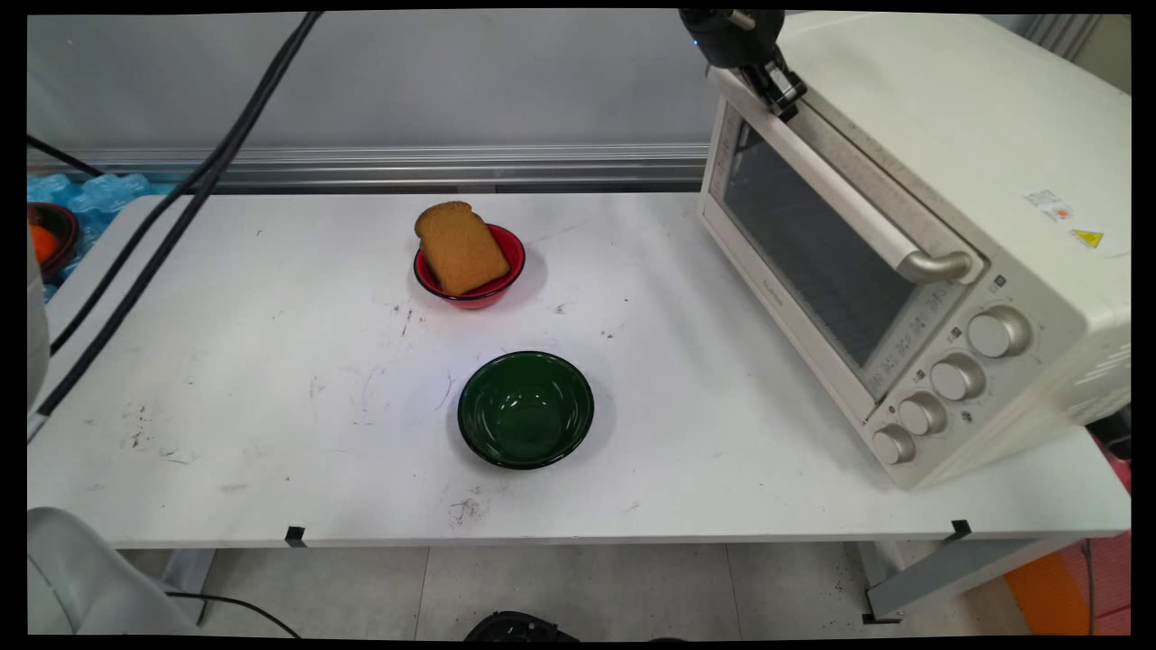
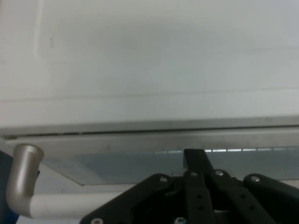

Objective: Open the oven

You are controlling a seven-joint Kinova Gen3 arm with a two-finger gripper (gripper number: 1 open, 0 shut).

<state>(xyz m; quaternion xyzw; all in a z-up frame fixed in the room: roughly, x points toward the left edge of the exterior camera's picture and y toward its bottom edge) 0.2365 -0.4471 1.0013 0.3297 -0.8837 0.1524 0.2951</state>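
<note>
Black gripper (image 1: 786,105) (image 2: 195,156) at the picture's top edge, pressed against the far end of a cream toaster oven's (image 1: 957,171) (image 2: 140,70) door. Jaws clenched together, nothing seen between them. Seen from the hand, lying just over the oven's door handle (image 1: 867,221) (image 2: 28,186), a pale bar with a metal elbow, the glass of the shut door behind it.

One oven, on the desk's (image 1: 271,361) right end. Four round knobs (image 1: 998,332) in a row down its front panel. One yellow warning sticker (image 1: 1087,238) on its top.

Two bowls well apart from the gripper, near the desk's middle. One red bowl (image 1: 479,296) farther back, carrying one slice of brown bread (image 1: 459,246) tilted across its rim. One green bowl (image 1: 526,411) nearer, just in front of the red one and apart from it.

White desk, scuffed and marked with dark smudges. Grey wall (image 1: 406,81) behind, with a metal rail (image 1: 406,162) along its foot. Two black cables (image 1: 181,199) hanging across the left side. Pale tiled floor (image 1: 587,587) below the near edge. Blue wrapping (image 1: 99,191) beyond the left end of the desk.
</note>
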